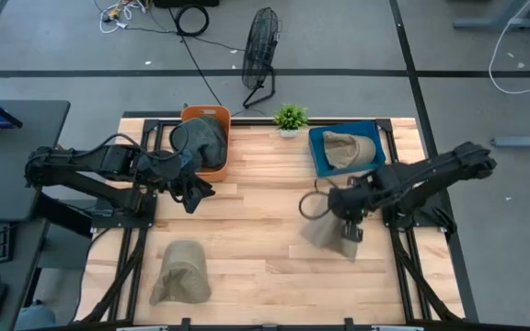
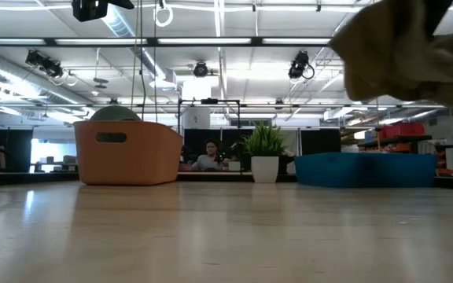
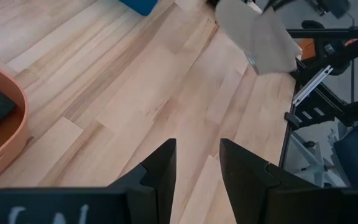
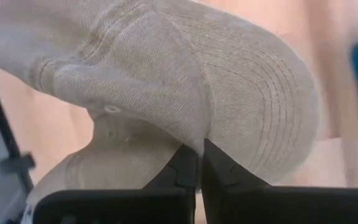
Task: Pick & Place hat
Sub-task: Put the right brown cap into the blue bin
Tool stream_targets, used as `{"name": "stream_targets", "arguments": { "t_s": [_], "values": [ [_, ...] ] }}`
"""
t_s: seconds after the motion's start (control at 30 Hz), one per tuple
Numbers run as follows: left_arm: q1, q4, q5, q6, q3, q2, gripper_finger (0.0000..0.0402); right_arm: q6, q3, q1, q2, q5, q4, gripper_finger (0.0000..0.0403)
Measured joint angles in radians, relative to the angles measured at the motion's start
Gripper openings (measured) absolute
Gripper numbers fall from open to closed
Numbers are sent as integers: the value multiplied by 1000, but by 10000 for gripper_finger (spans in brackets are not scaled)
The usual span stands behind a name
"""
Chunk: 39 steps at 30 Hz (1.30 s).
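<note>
My right gripper (image 1: pixel 349 227) is shut on a tan cap (image 1: pixel 325 235) over the right half of the table; the low view shows the cap (image 2: pixel 407 47) hanging well above the wood. A second tan cap (image 1: pixel 180 273) lies on the table near the near-left corner. A third tan cap (image 1: pixel 348 147) rests in the blue bin (image 1: pixel 317 158), and a dark hat (image 1: pixel 201 140) sits in the orange bin (image 1: pixel 222 167). My left gripper (image 1: pixel 193 195) is open beside the orange bin, touching nothing. My right gripper pinches the tan cap between its two fingers (image 4: pixel 185 168), at the edge where the stitched brim (image 4: pixel 260 118) meets the crown (image 4: pixel 194 140). The cap is lifted clear of the table and hangs slack beside the fingers.
A small potted plant (image 1: pixel 290 118) stands at the far edge between the two bins. Bare wood lies in the middle of the table (image 1: pixel 256 221). A person (image 2: pixel 209 157) sits in the room beyond the table.
</note>
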Motion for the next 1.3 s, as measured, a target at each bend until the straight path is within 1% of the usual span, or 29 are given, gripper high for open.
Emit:
{"name": "stream_targets", "arguments": {
  "t_s": [0.07, 0.2, 0.4, 0.5, 0.83, 0.97, 1.1, 1.2, 1.3],
  "values": [
    [0, 0, 0, 0, 0, 0, 126, 0, 0, -43, -20, 44, 0, 6],
    [0, 0, 0, 0, 0, 0, 126, 1, 0, -143, -57, 166, -2, 6],
    [0, 0, 0, 0, 0, 0, 126, 22, 1, -358, -100, 356, -18, 6],
    [0, 0, 0, 0, 0, 0, 126, 30, 2, -479, -103, 402, -26, 6],
    [0, 0, 0, 0, 0, 0, 126, -58, 2, -845, -91, 388, -32, 6],
    [0, 0, 0, 1, 0, 0, 126, -134, -18, -967, -74, 336, 2, 6],
    [0, 0, 0, 1, 0, 0, 126, -188, -102, -1045, -64, 277, 141, 6],
    [0, 0, 0, 3, 0, 0, 126, -193, -169, -1076, -52, 194, 256, 6],
    [0, 0, 0, 3, 0, 0, 126, -189, -228, -1091, -30, 172, 323, 6]
  ]
}}
